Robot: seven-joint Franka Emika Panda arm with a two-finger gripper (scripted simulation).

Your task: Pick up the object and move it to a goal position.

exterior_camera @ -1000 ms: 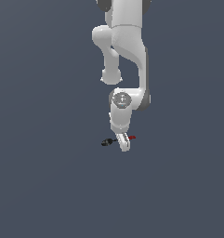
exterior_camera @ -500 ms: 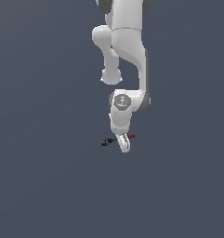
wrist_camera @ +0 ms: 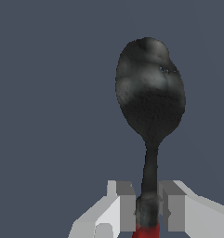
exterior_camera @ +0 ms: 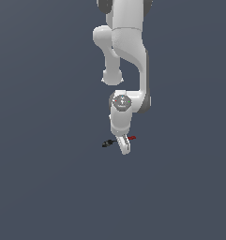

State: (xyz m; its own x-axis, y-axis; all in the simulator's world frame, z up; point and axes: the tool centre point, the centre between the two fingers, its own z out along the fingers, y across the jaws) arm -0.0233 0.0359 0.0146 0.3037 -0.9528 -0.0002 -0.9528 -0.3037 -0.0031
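Observation:
The object is a small spoon-like tool with a black rounded head (exterior_camera: 106, 143) and a red handle (exterior_camera: 131, 138). In the exterior view it lies crosswise at my gripper (exterior_camera: 124, 148), head toward that view's left and handle toward its right. In the wrist view the black head (wrist_camera: 149, 93) fills the upper part and the thin dark neck (wrist_camera: 149, 176) runs down between my fingers (wrist_camera: 127, 207). Both pads press against the neck where it meets the red handle (wrist_camera: 146, 231). The gripper (wrist_camera: 148, 209) is shut on the tool. Whether the tool touches the floor cannot be told.
The white arm (exterior_camera: 126, 51) hangs down from the top of the exterior view over a plain dark grey floor (exterior_camera: 48, 187). No other objects, containers or goal marker show in either view.

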